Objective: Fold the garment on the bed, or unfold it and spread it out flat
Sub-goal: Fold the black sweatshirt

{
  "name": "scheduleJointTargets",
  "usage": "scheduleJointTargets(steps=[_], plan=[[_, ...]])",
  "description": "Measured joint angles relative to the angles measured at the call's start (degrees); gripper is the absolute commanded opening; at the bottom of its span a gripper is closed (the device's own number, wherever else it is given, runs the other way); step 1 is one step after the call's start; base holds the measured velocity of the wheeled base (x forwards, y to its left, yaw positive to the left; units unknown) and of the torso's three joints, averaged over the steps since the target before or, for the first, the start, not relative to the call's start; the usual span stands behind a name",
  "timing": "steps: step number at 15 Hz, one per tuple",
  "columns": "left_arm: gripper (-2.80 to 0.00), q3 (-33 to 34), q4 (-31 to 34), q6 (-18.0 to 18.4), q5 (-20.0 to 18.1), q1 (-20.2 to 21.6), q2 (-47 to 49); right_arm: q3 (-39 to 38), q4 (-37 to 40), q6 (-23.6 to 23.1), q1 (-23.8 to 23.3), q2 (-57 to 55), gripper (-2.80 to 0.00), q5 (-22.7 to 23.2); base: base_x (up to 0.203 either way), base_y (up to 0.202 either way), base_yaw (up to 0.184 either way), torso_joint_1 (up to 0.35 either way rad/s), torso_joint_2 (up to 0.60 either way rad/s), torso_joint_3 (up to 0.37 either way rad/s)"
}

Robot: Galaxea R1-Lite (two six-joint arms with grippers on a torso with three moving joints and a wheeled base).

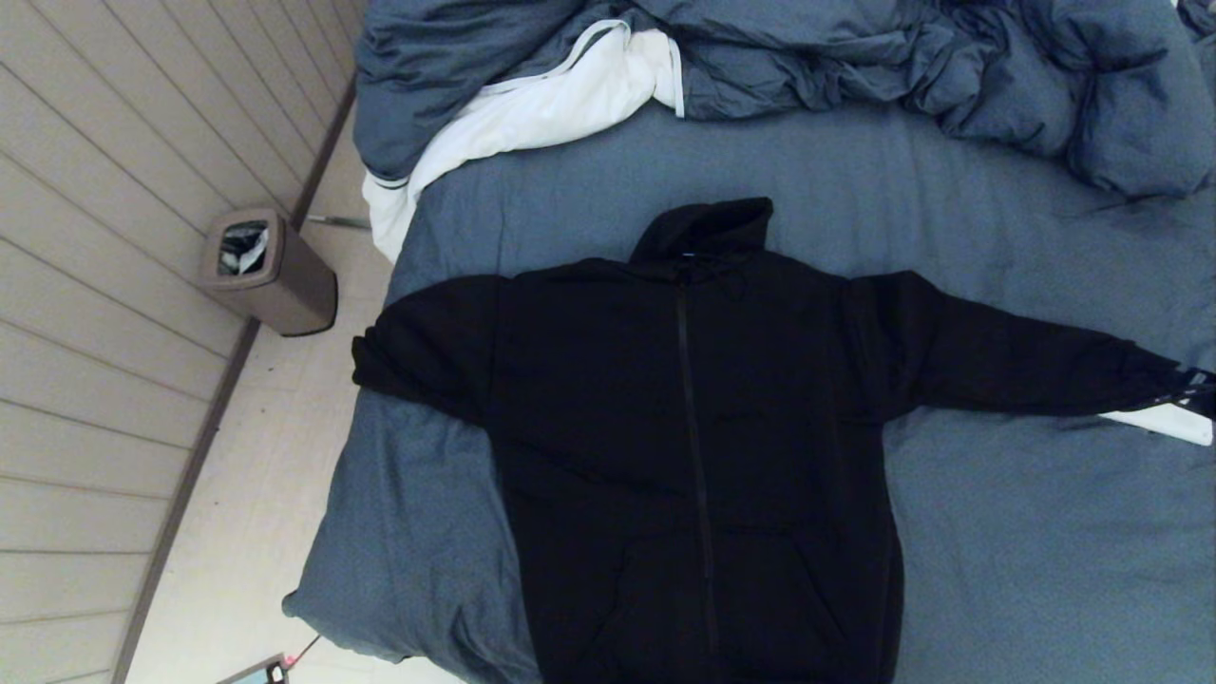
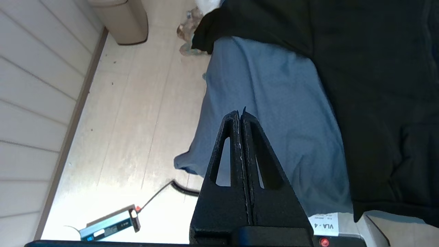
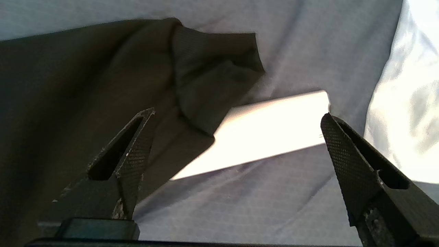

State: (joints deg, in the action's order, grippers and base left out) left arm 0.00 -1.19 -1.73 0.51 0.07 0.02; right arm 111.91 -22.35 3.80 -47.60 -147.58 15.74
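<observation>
Right gripper (image 3: pixel 236 116) hovering by hoodie (image 1: pixel 693 427) cuff (image 3: pixel 219 75), jaws released. Left gripper (image 2: pixel 240 115) parked, jaws clenched. Advice: pinch cuff only, not bed (image 1: pixel 997 532) sheet.

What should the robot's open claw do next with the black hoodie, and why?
Probably lower the right claw onto the sleeve cuff and close. The hoodie lies spread flat on the bed, zipper up, and the claw stands open just short of that cuff, holding nothing. The left claw is shut, off the bed's side.
</observation>
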Motion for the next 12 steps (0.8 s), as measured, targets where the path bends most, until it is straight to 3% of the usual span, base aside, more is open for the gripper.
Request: scheduleJointTargets(steps=[7,12], plan=[[-2.80,0.0,0.0,0.0,0.0,0.0,0.0,0.6,-1.2,-0.1,0.6,-0.5,0.00,0.7,0.000,0.000,0.000,0.002,0.00,-0.173],[-2.80,0.0,0.0,0.0,0.0,0.0,0.0,0.6,-1.1,0.0,1.1,0.7,0.00,0.8,0.000,0.000,0.000,0.002,0.00,-0.020]])
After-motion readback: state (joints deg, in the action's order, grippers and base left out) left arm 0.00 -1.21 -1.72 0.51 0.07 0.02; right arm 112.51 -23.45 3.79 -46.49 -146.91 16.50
